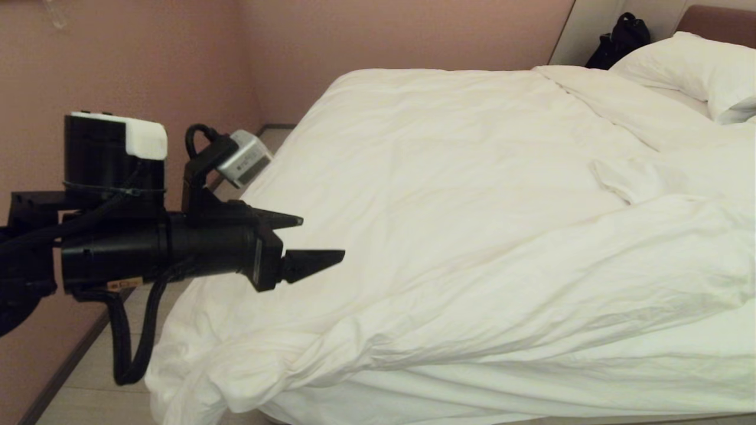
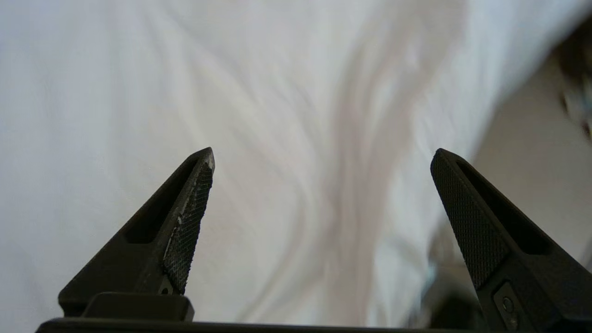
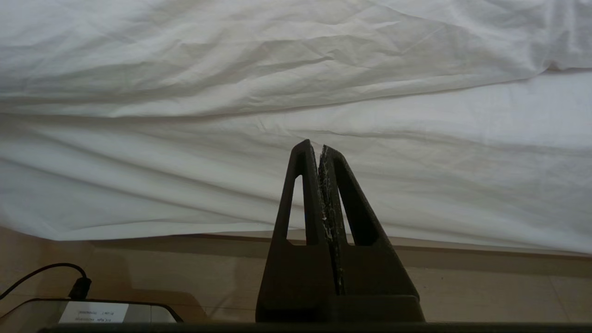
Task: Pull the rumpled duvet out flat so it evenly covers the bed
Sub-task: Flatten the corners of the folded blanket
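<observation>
The duvet [image 1: 449, 195] lies rumpled across the bed [image 1: 531, 389], bunched in a thick fold running from about 8 o'clock toward 3 o'clock in the head view, with its corner spilling over the bed's near-left edge toward the floor [image 1: 77, 389]. A pillow [image 1: 703, 71] sits at 1 o'clock by the headboard [image 1: 717, 20], with a black bag [image 1: 620, 38] just behind.

The left tool [image 1: 310, 239] hangs at 9 o'clock above the duvet's left edge, its fingers [image 2: 185, 231] spread wide and holding nothing; the blurred cloth beneath it looks like the duvet. The right tool [image 3: 320, 152] is parked low beside the bed, closed tight and empty, pointing at the white linen [image 3: 296, 185] hanging down the bed's side.
</observation>
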You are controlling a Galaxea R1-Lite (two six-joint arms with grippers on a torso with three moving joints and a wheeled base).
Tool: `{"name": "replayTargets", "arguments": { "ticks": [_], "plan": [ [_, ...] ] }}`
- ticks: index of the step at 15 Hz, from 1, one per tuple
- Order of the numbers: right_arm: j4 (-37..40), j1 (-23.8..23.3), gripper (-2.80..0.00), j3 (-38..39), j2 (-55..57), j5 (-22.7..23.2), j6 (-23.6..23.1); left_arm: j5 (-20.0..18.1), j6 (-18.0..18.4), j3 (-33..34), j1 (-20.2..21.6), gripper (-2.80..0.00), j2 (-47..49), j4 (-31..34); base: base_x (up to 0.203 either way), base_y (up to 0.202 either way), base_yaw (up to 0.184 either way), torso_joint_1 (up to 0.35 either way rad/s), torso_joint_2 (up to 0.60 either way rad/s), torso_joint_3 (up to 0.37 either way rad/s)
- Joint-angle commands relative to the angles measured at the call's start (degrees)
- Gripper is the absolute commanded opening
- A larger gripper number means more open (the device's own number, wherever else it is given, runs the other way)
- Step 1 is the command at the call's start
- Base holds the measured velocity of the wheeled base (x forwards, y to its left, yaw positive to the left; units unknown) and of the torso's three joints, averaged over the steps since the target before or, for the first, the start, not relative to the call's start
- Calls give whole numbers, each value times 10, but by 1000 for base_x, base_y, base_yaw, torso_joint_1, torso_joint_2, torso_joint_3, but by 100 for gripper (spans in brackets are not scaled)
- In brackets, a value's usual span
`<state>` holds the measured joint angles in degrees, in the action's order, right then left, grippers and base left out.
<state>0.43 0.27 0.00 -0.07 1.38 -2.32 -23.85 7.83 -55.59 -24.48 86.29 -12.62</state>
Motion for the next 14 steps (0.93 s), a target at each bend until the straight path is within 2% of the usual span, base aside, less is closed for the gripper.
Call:
{"name": "replayTargets", "arguments": {
  "ticks": [1, 2, 3, 6, 8, 10, 12, 14],
  "plan": [
    [0, 0, -280, 0, 1, 0, -1, 49, -60, -5, -2, 0, 11, -40, 0, 0, 0, 0, 0, 0],
    [0, 0, -280, 0, 1, 0, -1, 54, -64, -5, -2, 0, 11, -40, 0, 0, 0, 0, 0, 0],
    [0, 0, -280, 0, 1, 0, -1, 66, -73, -2, -2, -280, 13, -40, 0, 0, 0, 0, 0, 0],
    [0, 1, -280, 0, 1, 0, -1, 66, -88, 0, -3, -280, 15, -40, 0, 0, 0, 0, 0, 0],
    [0, 1, -280, 0, 1, 0, -1, 68, -142, 10, -9, -280, 15, -42, 0, 0, 0, 0, 0, 0],
    [0, 1, -280, 0, 1, 0, -1, 69, -176, 18, -14, -280, 19, -52, 0, 0, 0, 0, 0, 0],
    [0, 0, -280, 0, 1, 0, -1, 72, -193, 28, -16, -280, 28, -68, 0, 0, 0, 0, 0, 0],
    [0, 1, -280, 0, 1, 0, -1, 128, -210, 46, -30, -280, 52, -87, 0, 0, 0, 0, 0, 0]
  ]
}}
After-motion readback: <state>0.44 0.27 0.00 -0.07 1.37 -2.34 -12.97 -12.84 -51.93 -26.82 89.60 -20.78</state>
